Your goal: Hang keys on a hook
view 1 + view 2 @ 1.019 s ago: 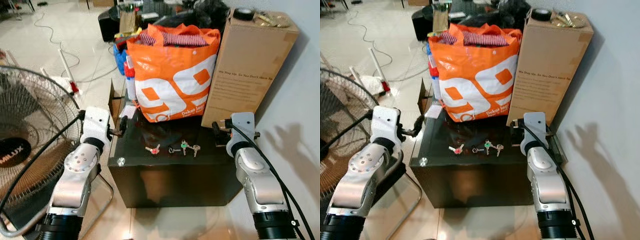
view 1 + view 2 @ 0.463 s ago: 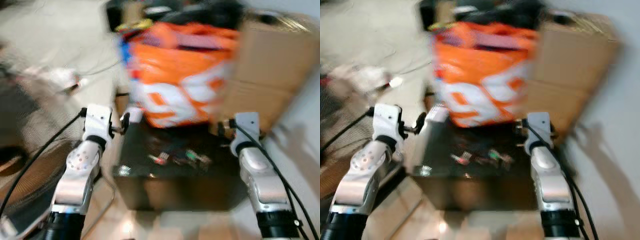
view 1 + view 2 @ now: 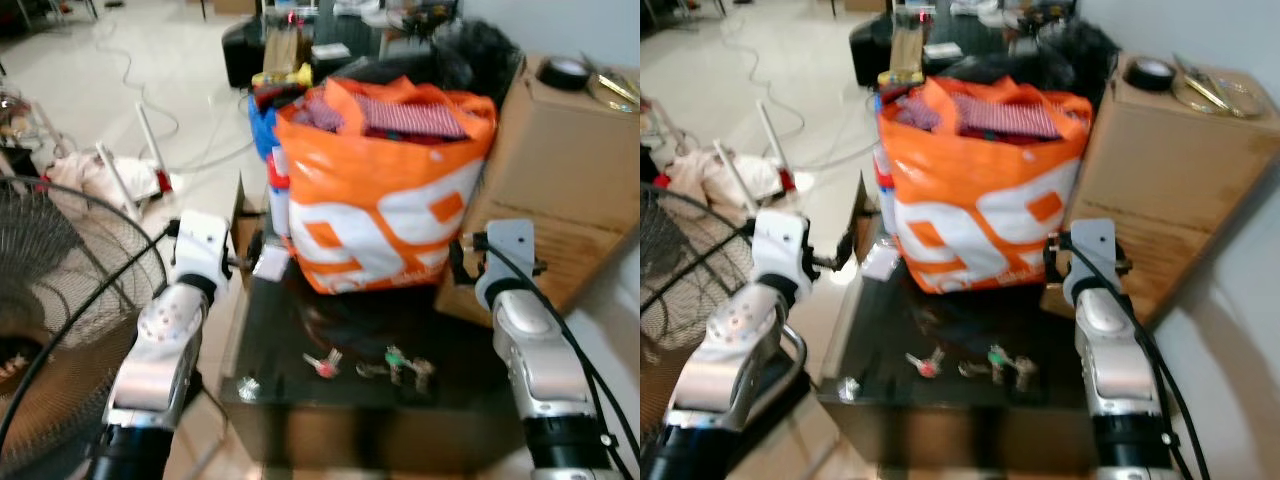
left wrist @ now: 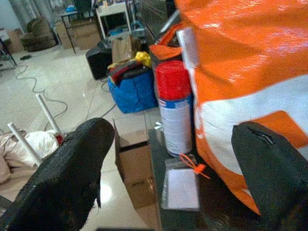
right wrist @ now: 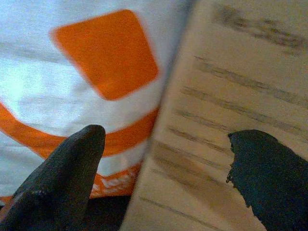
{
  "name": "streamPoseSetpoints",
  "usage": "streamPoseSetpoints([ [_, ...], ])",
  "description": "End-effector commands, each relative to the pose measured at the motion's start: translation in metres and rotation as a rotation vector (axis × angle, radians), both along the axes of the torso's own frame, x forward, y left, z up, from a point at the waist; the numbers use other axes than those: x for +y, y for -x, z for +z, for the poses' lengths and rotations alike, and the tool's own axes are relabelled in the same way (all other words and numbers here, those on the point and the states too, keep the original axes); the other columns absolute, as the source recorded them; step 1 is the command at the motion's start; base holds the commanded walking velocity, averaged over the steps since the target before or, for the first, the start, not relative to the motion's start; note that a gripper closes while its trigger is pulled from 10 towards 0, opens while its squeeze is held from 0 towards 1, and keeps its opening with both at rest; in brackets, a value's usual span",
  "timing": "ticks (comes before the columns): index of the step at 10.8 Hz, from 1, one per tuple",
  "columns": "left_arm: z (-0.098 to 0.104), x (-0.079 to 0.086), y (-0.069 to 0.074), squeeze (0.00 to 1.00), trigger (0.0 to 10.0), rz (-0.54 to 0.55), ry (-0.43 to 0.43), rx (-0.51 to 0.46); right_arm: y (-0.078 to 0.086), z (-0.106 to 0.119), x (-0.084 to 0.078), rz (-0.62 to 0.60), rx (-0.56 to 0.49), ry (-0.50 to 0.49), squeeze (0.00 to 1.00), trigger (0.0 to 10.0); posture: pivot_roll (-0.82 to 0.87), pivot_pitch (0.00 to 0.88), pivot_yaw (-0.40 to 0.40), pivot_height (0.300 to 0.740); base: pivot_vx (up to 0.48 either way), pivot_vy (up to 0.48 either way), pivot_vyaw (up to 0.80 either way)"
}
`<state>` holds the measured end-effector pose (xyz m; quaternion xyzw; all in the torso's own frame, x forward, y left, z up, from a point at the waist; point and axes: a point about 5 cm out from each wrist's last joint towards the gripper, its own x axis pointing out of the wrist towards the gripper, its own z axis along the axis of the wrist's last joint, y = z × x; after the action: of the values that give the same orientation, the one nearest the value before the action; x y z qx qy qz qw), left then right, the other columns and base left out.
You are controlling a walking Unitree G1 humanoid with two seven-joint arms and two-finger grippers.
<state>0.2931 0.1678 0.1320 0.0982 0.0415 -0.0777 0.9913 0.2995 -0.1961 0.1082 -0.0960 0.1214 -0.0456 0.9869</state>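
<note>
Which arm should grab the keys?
Right, probably. The keys lie right of centre on the black table, nearer the open right claw; the open left claw sits at the far-left edge.

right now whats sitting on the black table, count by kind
Orange bags: 1
Cardboard boxes: 1
Spray cans: 1
Small clear packets: 1
Key clusters: 2, red-tagged and green-tagged
Total: 6

Big white "99" shows on the orange bag (image 3: 385,215), just ahead of both grippers. Small print beneath it is blurred. Printed lines on the cardboard box (image 5: 240,120), before the right gripper, are unreadable.
</note>
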Motion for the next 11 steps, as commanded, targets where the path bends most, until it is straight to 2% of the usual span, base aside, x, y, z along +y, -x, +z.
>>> streamPoseSetpoints([
  [1,-0.005,0.001,0.000,0.00,10.0,-0.012,-0.024,0.023,-0.004,0.007,0.008,0.076,-0.014,0.003,0.00,10.0,-0.07,0.000,0.014,0.740,0.000,0.000,0.00],
  [2,-0.007,-0.001,-0.001,0.00,10.0,-0.041,-0.031,0.037,-0.003,0.006,0.009,0.127,0.016,-0.026,0.00,10.0,-0.08,0.000,0.012,0.740,0.000,0.000,0.00],
  [3,-0.013,-0.008,0.000,0.00,10.0,-0.113,-0.058,0.069,-0.002,0.001,0.005,0.167,0.073,0.014,0.00,10.0,-0.09,0.000,0.010,0.740,0.000,0.000,0.00],
  [5,-0.029,-0.017,0.006,0.00,10.0,-0.238,-0.102,0.147,0.007,-0.010,0.002,0.215,0.175,-0.072,0.00,10.0,-0.12,0.000,0.016,0.740,0.000,0.000,0.00],
  [6,-0.046,-0.026,0.016,0.00,10.0,-0.391,-0.181,0.244,0.015,-0.020,-0.003,0.212,0.233,-0.074,0.00,10.0,-0.14,0.000,0.024,0.740,0.000,0.000,0.00],
  [7,-0.056,-0.029,0.022,0.00,10.0,-0.496,-0.229,0.295,0.020,-0.028,-0.005,0.218,0.281,-0.079,0.00,10.0,-0.15,0.000,0.028,0.740,0.000,0.000,0.00],
  [9,-0.060,-0.041,0.021,0.00,10.0,-0.662,-0.204,0.356,0.025,-0.041,-0.013,0.223,0.365,-0.061,0.00,10.0,-0.18,0.000,0.056,0.740,0.000,0.000,0.00],
  [11,-0.061,-0.045,0.017,0.00,10.0,-0.716,-0.206,0.366,0.026,-0.047,-0.013,0.210,0.378,-0.051,0.00,10.0,-0.22,0.000,0.085,0.740,0.000,0.000,0.00],
])
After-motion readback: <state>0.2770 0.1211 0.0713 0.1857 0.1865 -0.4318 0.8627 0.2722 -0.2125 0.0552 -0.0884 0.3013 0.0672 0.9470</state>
